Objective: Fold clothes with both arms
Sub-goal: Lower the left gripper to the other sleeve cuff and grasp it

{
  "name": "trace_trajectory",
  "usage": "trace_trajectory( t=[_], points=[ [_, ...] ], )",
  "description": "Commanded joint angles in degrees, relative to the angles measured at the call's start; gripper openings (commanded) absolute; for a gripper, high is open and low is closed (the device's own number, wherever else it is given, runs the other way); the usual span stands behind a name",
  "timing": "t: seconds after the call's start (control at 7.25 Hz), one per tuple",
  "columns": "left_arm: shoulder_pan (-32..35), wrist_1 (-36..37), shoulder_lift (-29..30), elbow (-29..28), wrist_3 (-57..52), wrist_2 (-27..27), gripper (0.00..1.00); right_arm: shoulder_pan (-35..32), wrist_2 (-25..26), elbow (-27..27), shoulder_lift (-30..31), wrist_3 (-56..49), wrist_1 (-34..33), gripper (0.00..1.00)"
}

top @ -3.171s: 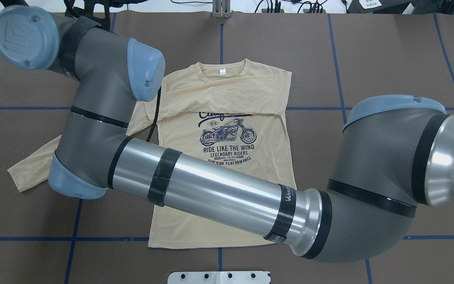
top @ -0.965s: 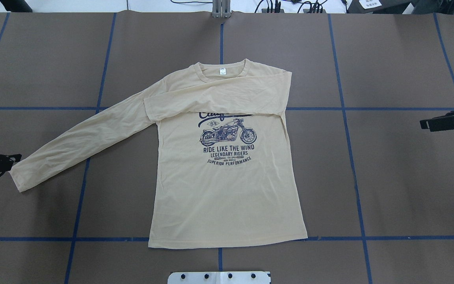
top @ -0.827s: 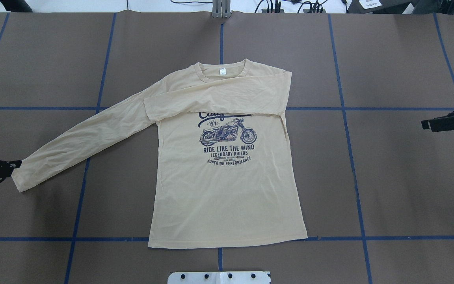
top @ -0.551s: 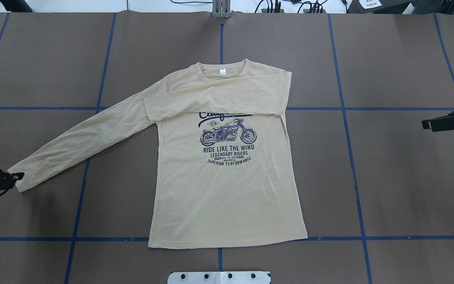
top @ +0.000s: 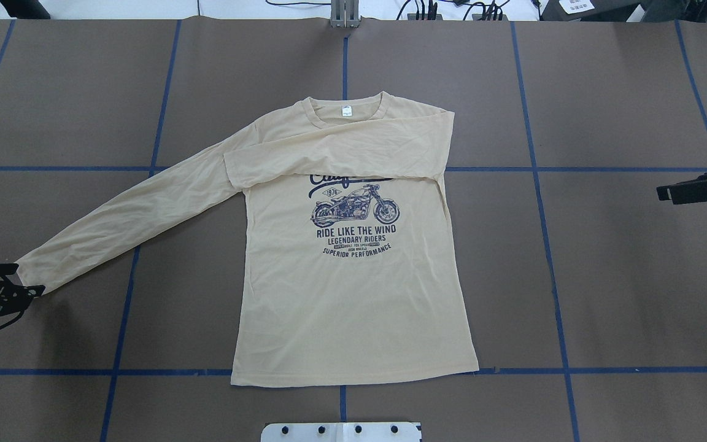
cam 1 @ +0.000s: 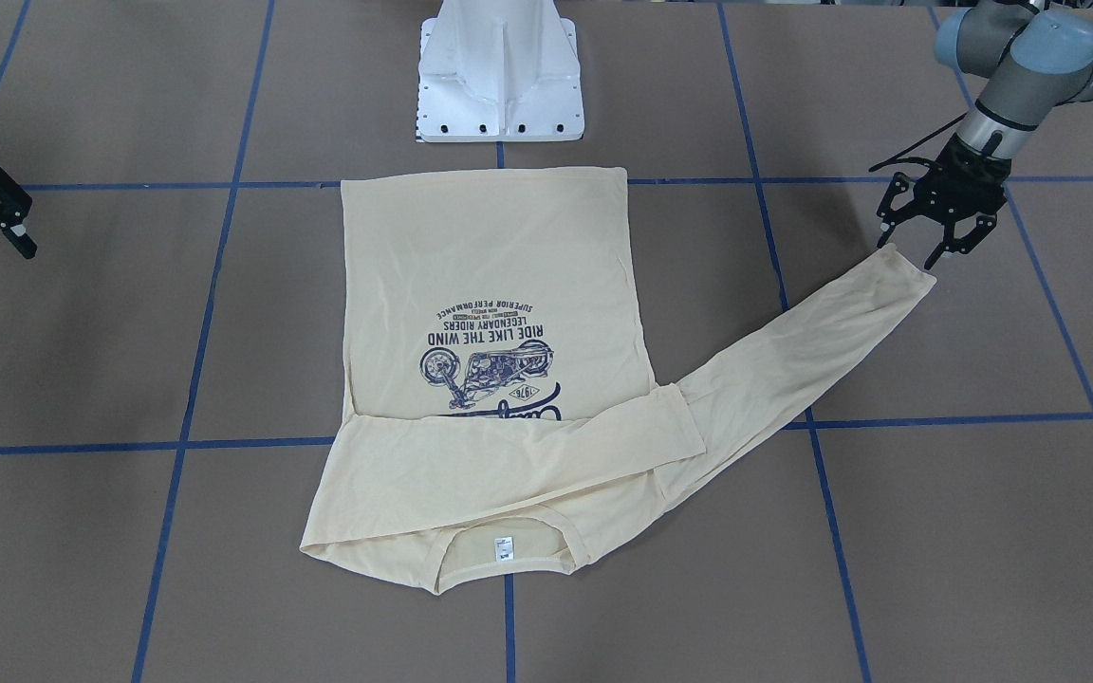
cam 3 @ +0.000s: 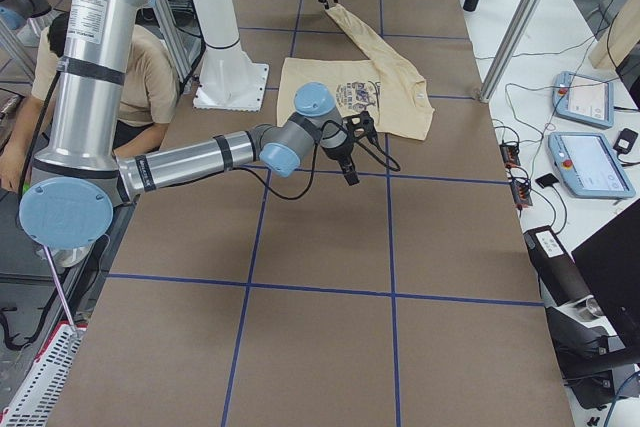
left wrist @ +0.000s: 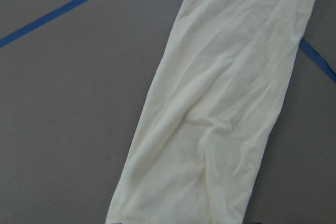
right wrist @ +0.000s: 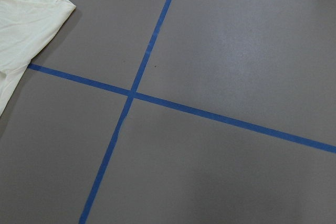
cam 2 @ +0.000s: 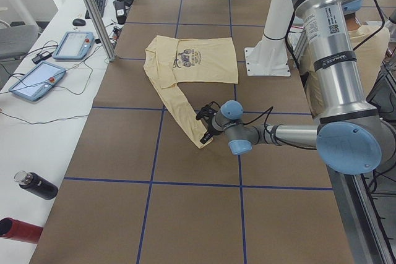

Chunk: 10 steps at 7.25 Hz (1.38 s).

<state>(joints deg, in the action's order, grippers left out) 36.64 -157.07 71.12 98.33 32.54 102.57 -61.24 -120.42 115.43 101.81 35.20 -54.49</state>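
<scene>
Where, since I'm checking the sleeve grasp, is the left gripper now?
Front-facing view, upper right: the left gripper is at the cuff end of the T-shirt's outstretched sleeve, fingers open.

Overhead and front views face oppositely, sharing the T-shirt (top: 353, 307).

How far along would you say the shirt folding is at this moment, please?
Early. Done: one sleeve of the T-shirt lies folded across the chest. In hand: the left pincer, open, sits at the cuff of the outstretched sleeve without gripping it. The right pincer hovers over the table, off the cloth. Left: fold that sleeve in, then the body, which lies full length.
</scene>
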Motion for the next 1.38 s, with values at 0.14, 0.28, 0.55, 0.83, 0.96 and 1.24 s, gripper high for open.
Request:
trace_trajectory(
  t=[0.14,0.28,0.55,0.83,0.96,1.24],
  points=[
    [-1.83,0.01,0.07,-0.07,0.07,0.09,0.71,0.06,-0.08,-0.12,-0.04,0.13,0.00,1.00],
    [-2.44,0.01,0.16,-0.07,0.16,0.09,0.61,0.06,-0.08,-0.12,-0.04,0.22,0.00,1.00],
    [-2.45,0.01,0.16,-0.07,0.16,0.09,0.30,-0.02,0.01,-0.12,-0.04,0.22,0.00,1.00],
    [-2.45,0.01,0.08,-0.15,0.24,-0.09,0.00,0.06,0.27,-0.12,-0.04,0.22,0.00,1.00],
    [-2.45,0.01,0.07,-0.15,-0.02,-0.17,0.00,0.06,0.19,-0.12,-0.04,0.31,0.00,1.00],
    [-1.49,0.00,0.60,0.72,-0.98,-3.17,0.00,0.06,0.19,-0.12,-0.04,0.39,0.09,1.00]
  ],
)
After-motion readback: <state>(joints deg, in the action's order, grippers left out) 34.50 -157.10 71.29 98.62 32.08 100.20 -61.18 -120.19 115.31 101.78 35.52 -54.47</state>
